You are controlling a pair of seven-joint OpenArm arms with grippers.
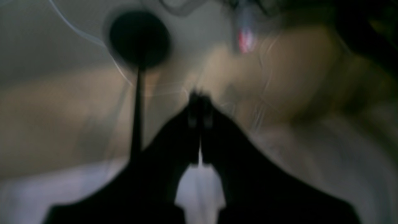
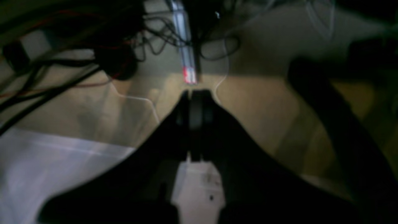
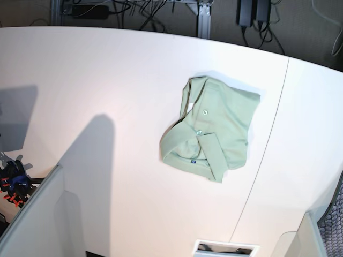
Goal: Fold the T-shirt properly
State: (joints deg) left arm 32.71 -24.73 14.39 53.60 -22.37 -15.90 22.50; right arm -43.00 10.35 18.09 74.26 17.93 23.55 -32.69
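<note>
The T-shirt (image 3: 211, 128) lies bunched on the table (image 3: 107, 80), right of the middle and nearer the far edge than the near one. A seam (image 3: 262, 160) in the worktop runs just to its right. Cables (image 3: 155, 10) hang behind the far edge.

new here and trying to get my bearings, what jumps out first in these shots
The pale green T-shirt catches the eye first: folded into a compact bundle, collar and two buttons facing up, lying alone right of centre on the white table in the base view. No whole arm shows there, only parts at the picture's edge and long shadows on the table's left side. Both wrist views are dark and blurred, with the left gripper and right gripper each closed, holding nothing.
</note>
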